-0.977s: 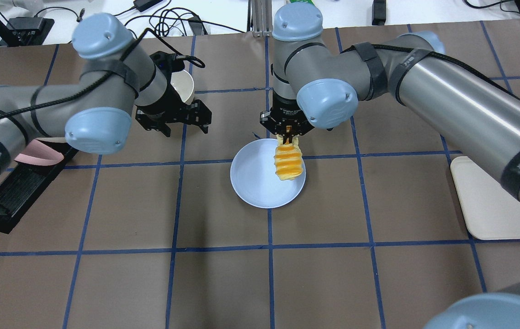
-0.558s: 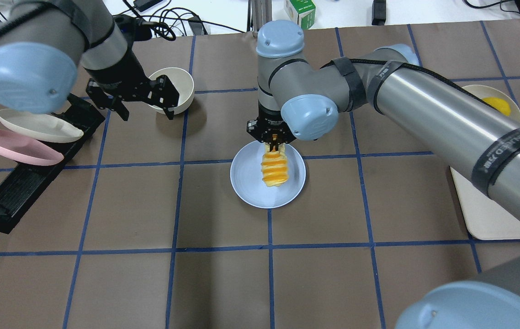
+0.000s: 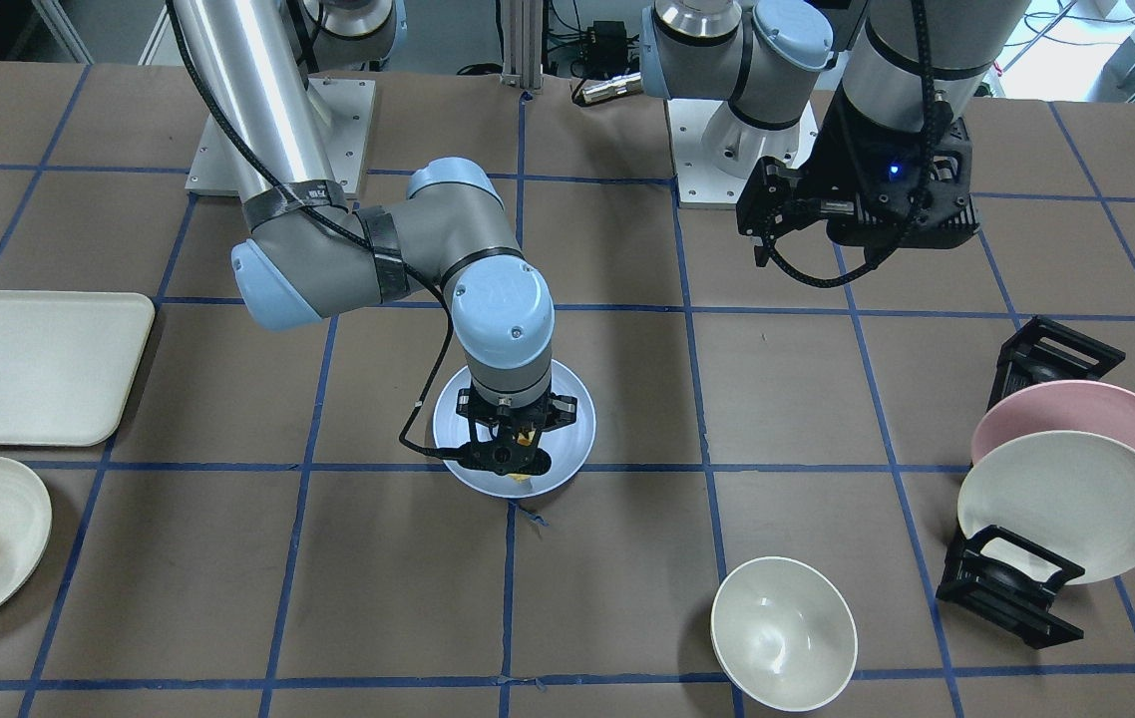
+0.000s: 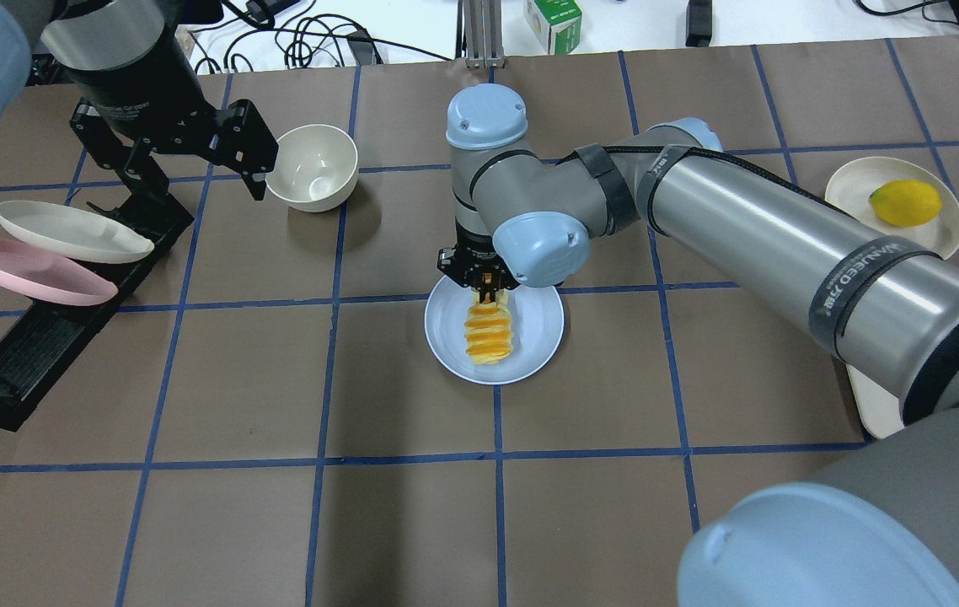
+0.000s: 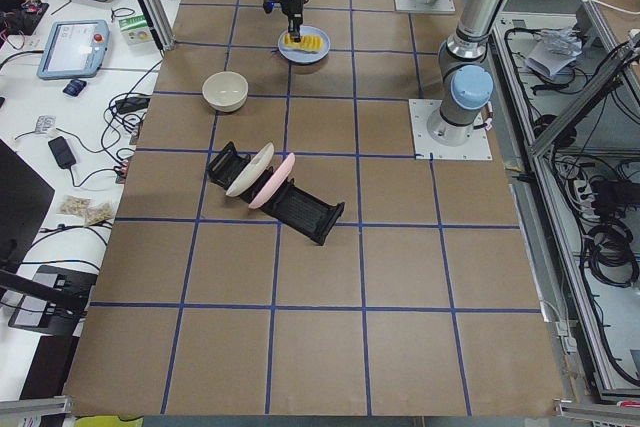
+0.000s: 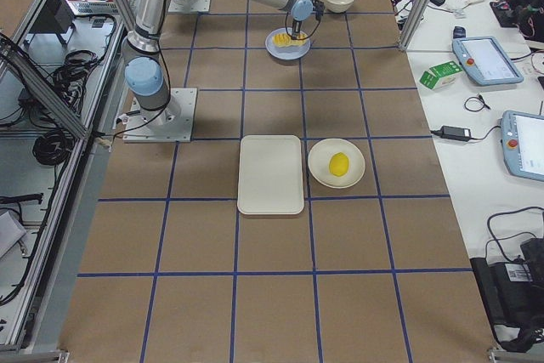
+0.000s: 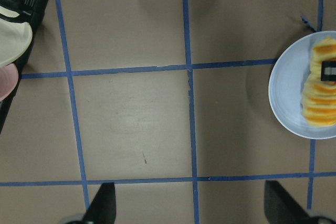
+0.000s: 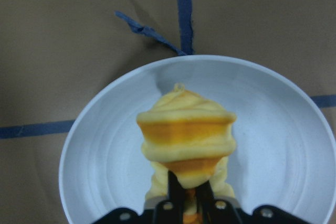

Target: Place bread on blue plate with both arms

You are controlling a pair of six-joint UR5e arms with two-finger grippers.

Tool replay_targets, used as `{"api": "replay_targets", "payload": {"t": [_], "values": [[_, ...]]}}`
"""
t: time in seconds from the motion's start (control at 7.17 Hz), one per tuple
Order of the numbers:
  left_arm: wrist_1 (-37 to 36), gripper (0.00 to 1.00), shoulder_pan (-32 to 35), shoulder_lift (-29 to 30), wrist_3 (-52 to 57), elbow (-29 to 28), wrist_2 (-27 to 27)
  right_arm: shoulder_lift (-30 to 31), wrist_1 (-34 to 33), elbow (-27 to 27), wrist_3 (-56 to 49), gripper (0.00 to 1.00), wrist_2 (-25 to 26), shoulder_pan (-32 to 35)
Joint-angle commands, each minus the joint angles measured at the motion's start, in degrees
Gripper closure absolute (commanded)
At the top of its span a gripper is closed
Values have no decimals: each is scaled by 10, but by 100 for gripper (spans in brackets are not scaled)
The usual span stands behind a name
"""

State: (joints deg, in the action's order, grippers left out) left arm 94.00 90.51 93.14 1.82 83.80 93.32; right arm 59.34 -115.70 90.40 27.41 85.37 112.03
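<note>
The bread (image 4: 488,333) is a ridged yellow-orange loaf, and my right gripper (image 4: 486,291) is shut on its far end. It lies low over the middle of the blue plate (image 4: 454,346). I cannot tell whether it touches the plate. In the right wrist view the bread (image 8: 186,129) hangs from the shut fingers (image 8: 176,190) above the plate (image 8: 105,150). My left gripper (image 4: 201,181) is open and empty, high at the back left, next to the white bowl (image 4: 313,166). Its wrist view shows the plate (image 7: 291,95) and bread (image 7: 320,108) far to the right.
A black rack (image 4: 41,337) at the left holds a pink plate (image 4: 29,270) and a cream plate (image 4: 71,232). A cream plate with a yellow fruit (image 4: 905,202) and a cream tray (image 3: 29,364) lie on the robot's right side.
My right gripper has carried the bread left and down, from the plate's right half to over its middle. My left arm has swung back and left, away from the plate, past the white bowl.
</note>
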Motion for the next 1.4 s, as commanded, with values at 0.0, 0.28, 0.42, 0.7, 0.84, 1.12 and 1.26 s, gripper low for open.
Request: {"api": "replay_targets", "payload": {"t": [0.0,0.28,0.42,0.7,0.84,1.12,1.26], "values": [[-22,0,4,2,-7,-1,-23,3,0,5,0,0,1,-1],[-22,0,-1,-5,2,4,-52,16,8,5,13,0,3,-1],[-21,0,-1,-5,2,4,-50,28,20,5,15,0,6,-4],[-21,0,-1,-7,3,3,-49,90,125,6,-10,0,13,-56],[-21,0,-1,-8,2,3,-49,125,158,4,-32,0,14,-99],[-21,0,-1,-9,0,4,-50,188,231,-5,-114,0,60,-187],[-17,0,1,-9,3,4,-50,217,238,-6,-162,0,52,-221]]}}
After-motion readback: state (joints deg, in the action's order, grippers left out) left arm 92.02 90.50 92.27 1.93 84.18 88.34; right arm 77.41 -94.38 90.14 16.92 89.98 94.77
